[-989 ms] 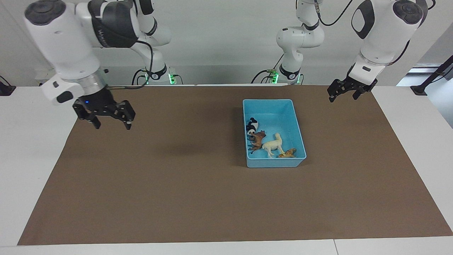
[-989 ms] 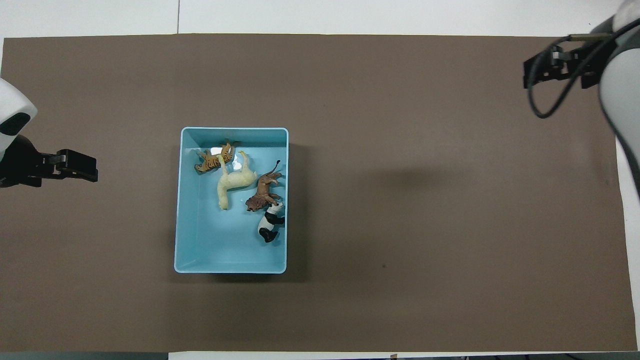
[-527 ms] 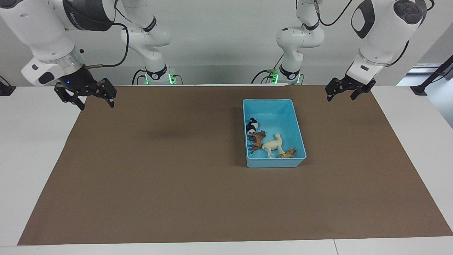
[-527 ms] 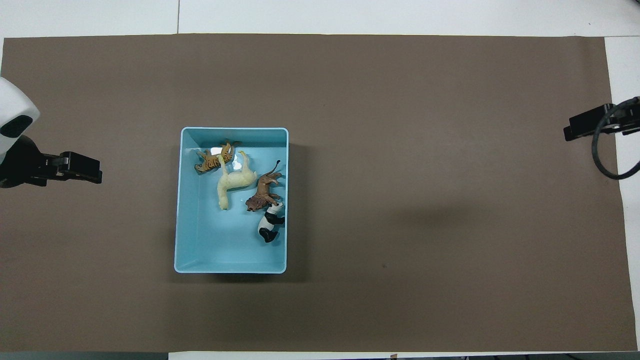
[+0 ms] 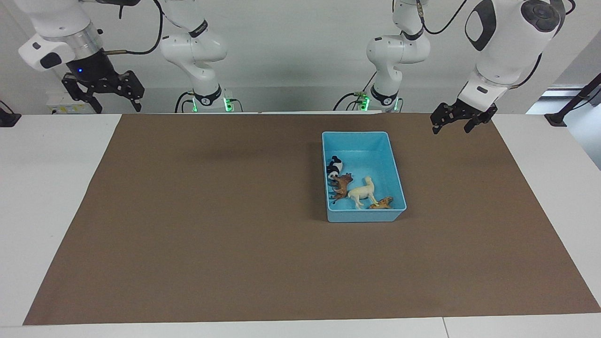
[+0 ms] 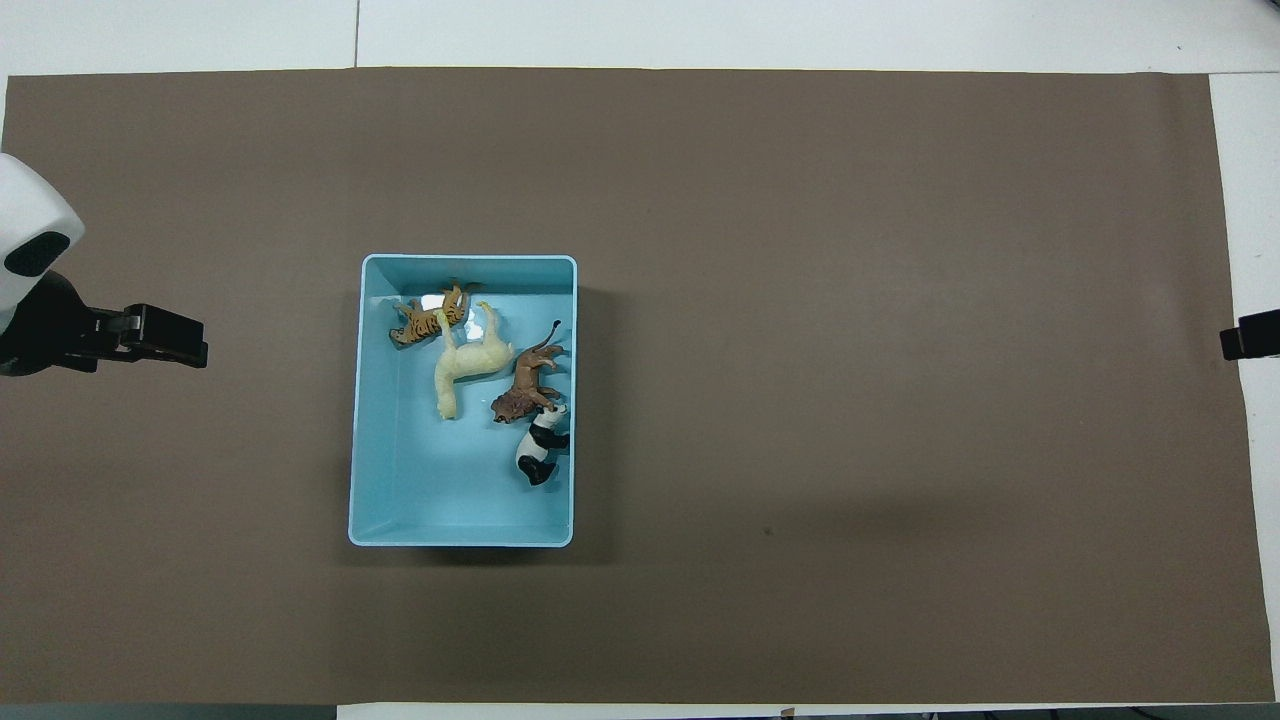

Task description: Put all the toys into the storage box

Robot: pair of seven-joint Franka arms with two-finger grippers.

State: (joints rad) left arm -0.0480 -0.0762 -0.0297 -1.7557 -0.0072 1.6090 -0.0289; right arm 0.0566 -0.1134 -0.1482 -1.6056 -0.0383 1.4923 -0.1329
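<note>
Overhead view: four toy animals lie in the blue box, both arms raised clear.
Brown mat (image 6: 800, 400) covers the table; the storage box (image 6: 400, 520) sits on it toward the left arm's end, holding horse (image 6: 465, 365), lion (image 6: 525, 385), panda (image 6: 540, 450) and tiger (image 6: 425, 320), the tiger farthest from the robots, the panda nearest. Left gripper (image 5: 454, 121) and right gripper (image 5: 102, 91) hang empty, jaws wide.

Right gripper (image 6: 1250, 344): overhead view shows only a black tip, cut off by the frame edge. Left gripper (image 6: 160, 336): body partly cropped there. Orange striped plastic tiger figurine (image 5: 384, 203): low against the light-blue plastic storage box (image 5: 364, 215) wall, apparently lying down; posture too small to tell.
</note>
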